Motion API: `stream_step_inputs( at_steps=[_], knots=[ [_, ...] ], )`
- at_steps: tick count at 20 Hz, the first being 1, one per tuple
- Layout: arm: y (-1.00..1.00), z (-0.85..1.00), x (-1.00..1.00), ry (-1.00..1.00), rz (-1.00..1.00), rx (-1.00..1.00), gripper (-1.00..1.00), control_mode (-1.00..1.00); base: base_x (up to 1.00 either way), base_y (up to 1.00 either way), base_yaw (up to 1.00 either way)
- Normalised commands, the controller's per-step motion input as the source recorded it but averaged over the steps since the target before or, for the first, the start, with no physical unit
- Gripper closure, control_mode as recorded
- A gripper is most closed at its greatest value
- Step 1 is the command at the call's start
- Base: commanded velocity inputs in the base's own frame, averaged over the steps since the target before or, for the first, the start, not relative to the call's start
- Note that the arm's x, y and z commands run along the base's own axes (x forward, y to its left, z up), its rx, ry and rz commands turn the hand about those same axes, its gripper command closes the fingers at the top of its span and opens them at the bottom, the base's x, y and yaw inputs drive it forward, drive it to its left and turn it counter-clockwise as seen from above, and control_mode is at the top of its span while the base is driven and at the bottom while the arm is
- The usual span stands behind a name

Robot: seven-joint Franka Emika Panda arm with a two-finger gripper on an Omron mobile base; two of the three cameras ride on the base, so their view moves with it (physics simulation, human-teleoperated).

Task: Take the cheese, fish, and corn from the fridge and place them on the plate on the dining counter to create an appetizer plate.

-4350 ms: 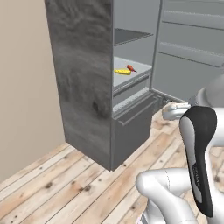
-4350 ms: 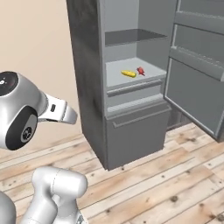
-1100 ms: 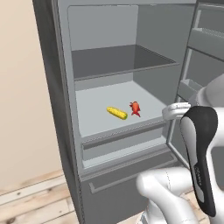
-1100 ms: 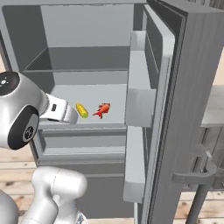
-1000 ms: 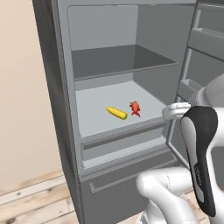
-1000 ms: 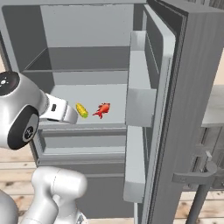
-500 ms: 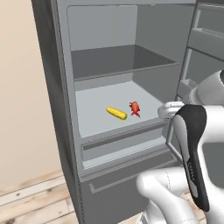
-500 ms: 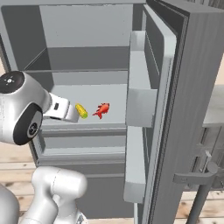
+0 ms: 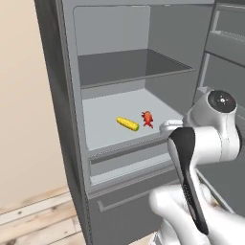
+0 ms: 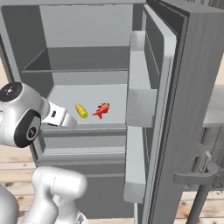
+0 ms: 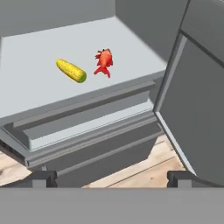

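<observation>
Lying on the fridge [image 9: 57, 86]'s pale grey lower shelf [image 9: 103, 119], the corn [image 9: 128, 124] is a short yellow cob with a green tip at one end. Just beside it, apart from it, sits the fish [image 9: 147, 118], small and red-orange with a forked tail. Both rest near the shelf's front edge, above the drawer [image 9: 129, 158]. The gripper [image 11: 112, 178] hangs outside the fridge, at about shelf level, its fingertips [image 11: 41, 178] spread wide with nothing between them.

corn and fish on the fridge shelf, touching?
Apart. The hand view shows bare grey shelf between the corn and the fish; the right base view shows that gap too.
</observation>
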Motion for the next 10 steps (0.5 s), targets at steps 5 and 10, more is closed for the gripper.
stream_step_inputs(
  at_steps=[5, 10],
  knots=[
    [0.00, -0.22, 0.37, 0.03, -0.09, 0.01, -1.00, -1.00, 0.00, 0.00, 0.00],
    [0.00, -0.06, 0.55, 0.10, -0.03, 0.05, -1.00, -1.00, 0.00, 0.00, 0.00]
  ],
)
